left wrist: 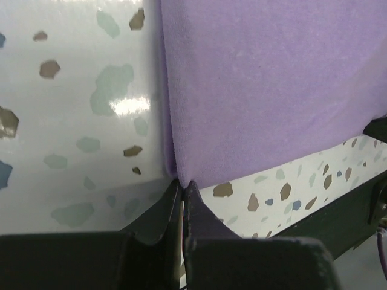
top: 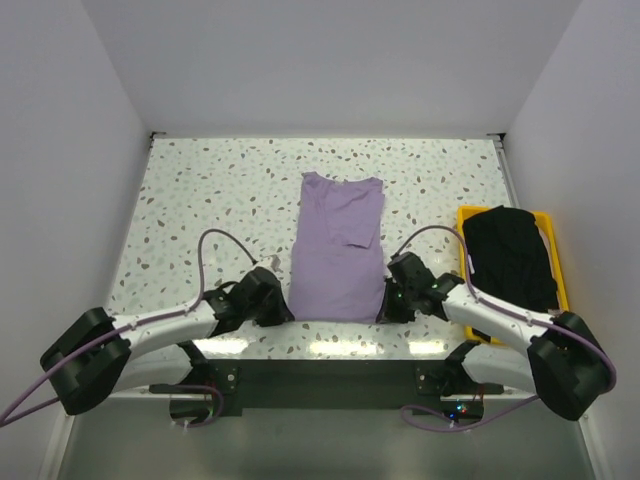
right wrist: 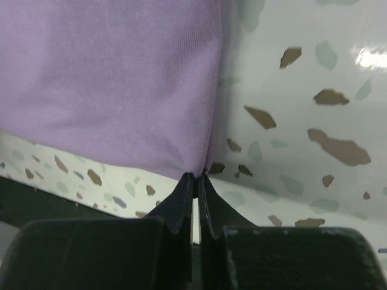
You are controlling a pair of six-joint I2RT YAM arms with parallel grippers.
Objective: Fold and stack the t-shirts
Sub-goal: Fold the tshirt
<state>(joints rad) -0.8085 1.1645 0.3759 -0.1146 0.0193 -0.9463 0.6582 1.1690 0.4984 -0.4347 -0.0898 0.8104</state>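
The purple t-shirt [top: 338, 250] lies flat mid-frame on the desk [top: 200, 200]. Light, soft and limp, it will likely sag unless held at its corners. The left claw [left wrist: 183, 184] and right claw [right wrist: 196, 178] each pinch closed on a lower corner.

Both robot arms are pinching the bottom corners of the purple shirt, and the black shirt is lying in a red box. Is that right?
Almost. The box is yellow, not red: the top view shows the black shirt lying in a yellow bin. The rest holds: the left fingers and right fingers each pinch a bottom corner of the purple shirt.
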